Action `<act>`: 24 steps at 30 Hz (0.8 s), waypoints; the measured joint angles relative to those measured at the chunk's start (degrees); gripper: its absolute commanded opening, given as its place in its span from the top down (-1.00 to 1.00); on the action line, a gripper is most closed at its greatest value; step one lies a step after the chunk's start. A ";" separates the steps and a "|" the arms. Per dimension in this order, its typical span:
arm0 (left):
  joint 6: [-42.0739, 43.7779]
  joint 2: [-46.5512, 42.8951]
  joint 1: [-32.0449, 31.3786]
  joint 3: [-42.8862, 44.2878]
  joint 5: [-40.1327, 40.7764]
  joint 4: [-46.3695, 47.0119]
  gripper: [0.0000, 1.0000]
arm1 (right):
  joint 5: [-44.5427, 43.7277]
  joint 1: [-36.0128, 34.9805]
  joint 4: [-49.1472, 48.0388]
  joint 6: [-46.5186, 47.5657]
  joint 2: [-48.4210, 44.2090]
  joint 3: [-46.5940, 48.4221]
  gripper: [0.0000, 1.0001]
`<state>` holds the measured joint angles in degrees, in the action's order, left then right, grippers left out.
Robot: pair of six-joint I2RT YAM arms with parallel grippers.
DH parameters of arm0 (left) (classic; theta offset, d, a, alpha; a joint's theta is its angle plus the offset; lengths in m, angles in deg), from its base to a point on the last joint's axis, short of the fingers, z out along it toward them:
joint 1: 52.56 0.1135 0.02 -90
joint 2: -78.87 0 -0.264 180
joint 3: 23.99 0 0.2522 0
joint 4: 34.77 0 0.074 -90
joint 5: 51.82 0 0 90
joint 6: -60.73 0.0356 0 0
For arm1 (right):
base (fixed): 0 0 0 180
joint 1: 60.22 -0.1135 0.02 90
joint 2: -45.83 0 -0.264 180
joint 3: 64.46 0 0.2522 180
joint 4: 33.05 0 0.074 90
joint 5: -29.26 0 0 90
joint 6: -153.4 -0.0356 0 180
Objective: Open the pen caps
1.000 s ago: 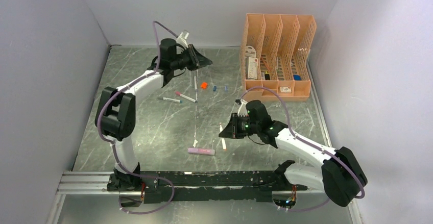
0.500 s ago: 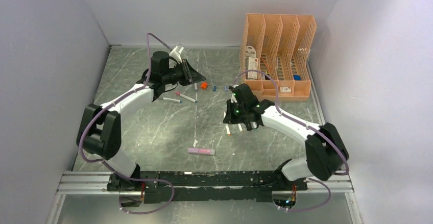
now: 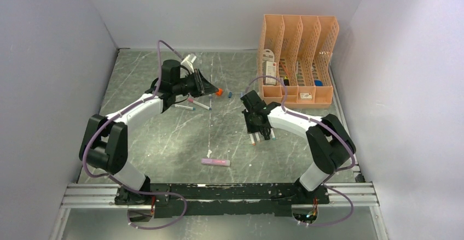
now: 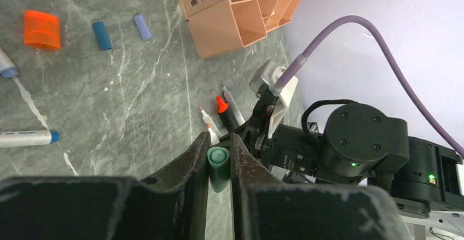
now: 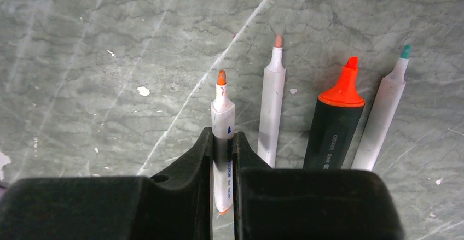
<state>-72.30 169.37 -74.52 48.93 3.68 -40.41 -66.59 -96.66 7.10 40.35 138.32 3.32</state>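
My left gripper (image 4: 220, 141) is shut on a green pen cap (image 4: 219, 163) and holds it above the table. In the top view it (image 3: 209, 89) sits just left of an orange cap (image 3: 219, 92). Orange (image 4: 42, 29), blue (image 4: 101, 35) and lilac (image 4: 143, 26) caps lie loose on the table. My right gripper (image 5: 223, 136) is shut on a white pen with an orange tip (image 5: 221, 106). Beside this pen lie another uncapped white pen (image 5: 272, 109), a stubby black marker with an orange tip (image 5: 334, 130) and a white green-tipped pen (image 5: 380, 125). In the top view the right gripper (image 3: 261, 132) is mid-table.
A peach mesh file organiser (image 3: 298, 59) stands at the back right. Two capped white pens (image 3: 198, 104) lie under my left arm. A pink pen (image 3: 215, 162) lies near the front. Grey walls close in both sides.
My right gripper has moved right and toward the back with the white pen, its arm swinging inward. My left gripper has drawn back to the left and lower, holding the green cap.
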 measured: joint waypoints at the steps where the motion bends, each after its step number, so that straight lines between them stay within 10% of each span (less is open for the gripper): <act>1: 0.00 0.00 0.00 0.00 0.00 0.04 0.56 | -0.17 0.00 0.02 0.09 0.37 0.00 0.76; 24: 1.03 7.02 -0.55 4.11 1.42 -1.51 0.53 | -1.84 0.00 2.01 0.92 -0.37 0.90 0.30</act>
<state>-71.27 176.38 -75.06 53.04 5.10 -41.92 -68.42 -96.66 9.11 41.27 137.95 4.21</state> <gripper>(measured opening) 0.247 0.310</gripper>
